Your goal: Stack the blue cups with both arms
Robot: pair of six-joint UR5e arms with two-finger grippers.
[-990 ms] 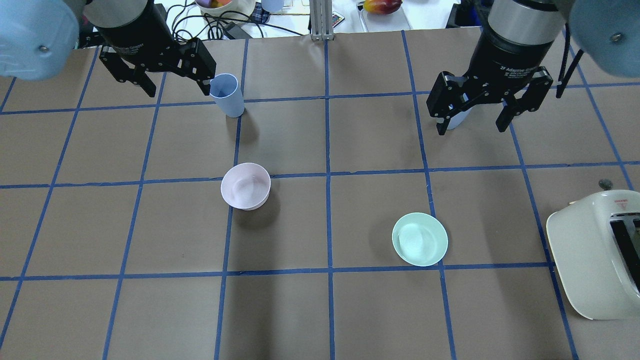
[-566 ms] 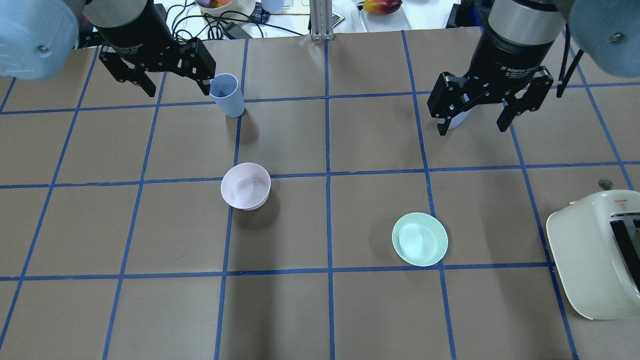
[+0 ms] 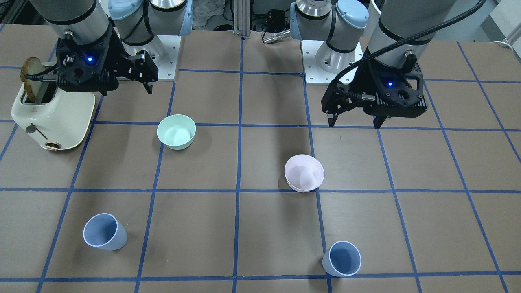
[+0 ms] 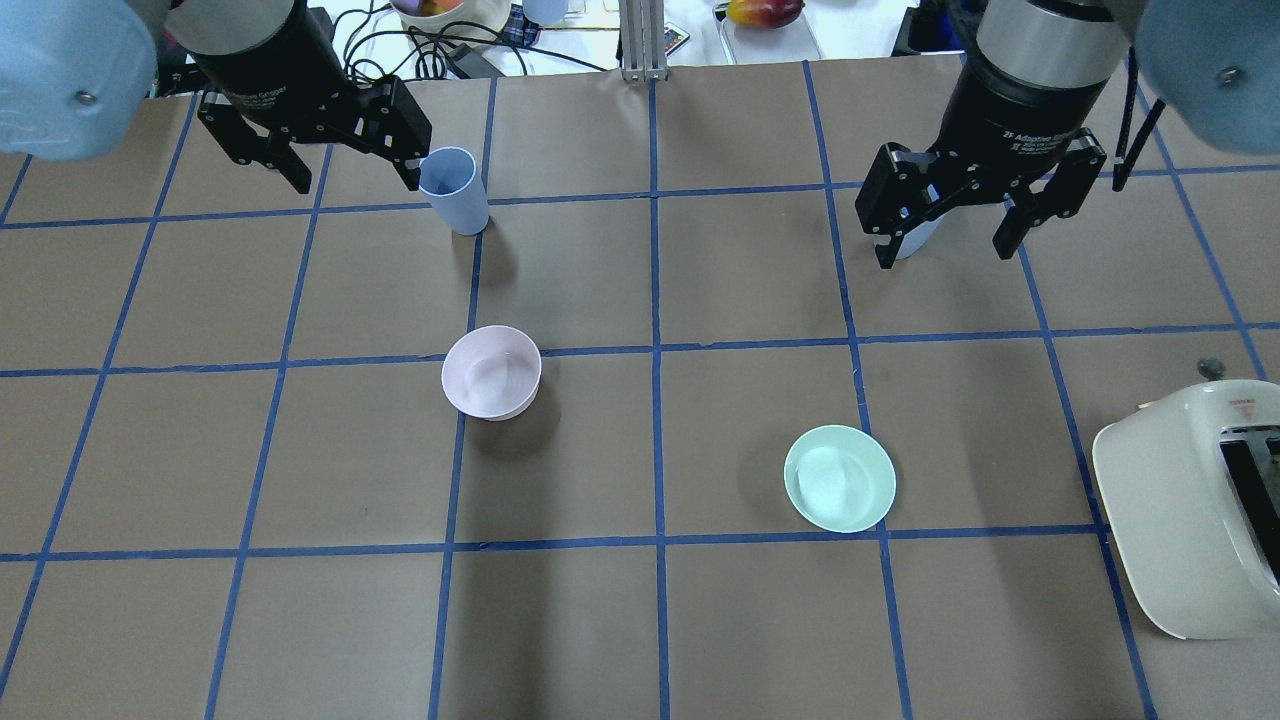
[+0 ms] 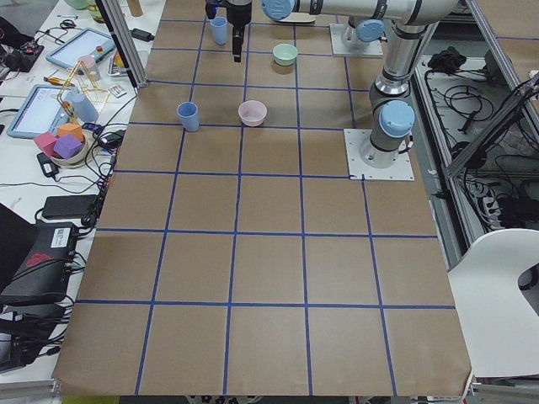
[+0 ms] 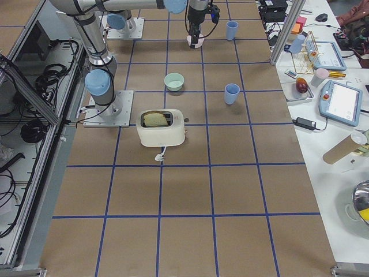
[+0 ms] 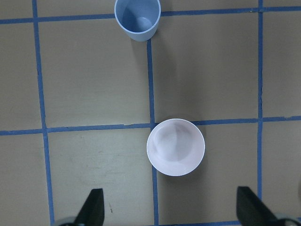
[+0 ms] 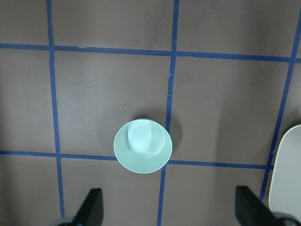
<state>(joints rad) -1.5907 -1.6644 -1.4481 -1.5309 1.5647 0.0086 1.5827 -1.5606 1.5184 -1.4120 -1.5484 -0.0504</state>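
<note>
Two blue cups stand upright on the brown table. One blue cup (image 4: 455,190) is just right of my left gripper (image 4: 355,180), which hangs open and empty above the table. It shows at the top of the left wrist view (image 7: 137,19). The other blue cup (image 4: 915,240) is mostly hidden under my right gripper (image 4: 942,258), which is also open, empty and raised. In the front view both cups (image 3: 103,232) (image 3: 342,258) stand near the bottom edge, well apart from the left gripper (image 3: 353,124) and the right gripper (image 3: 126,87).
A pale pink bowl (image 4: 491,371) sits left of centre and a mint green bowl (image 4: 839,478) right of centre. A cream toaster (image 4: 1190,510) holding a bread slice stands at the table's right edge. Cables and clutter lie beyond the far edge.
The right gripper has not moved. The left gripper, cups and bowls have not visibly moved.
</note>
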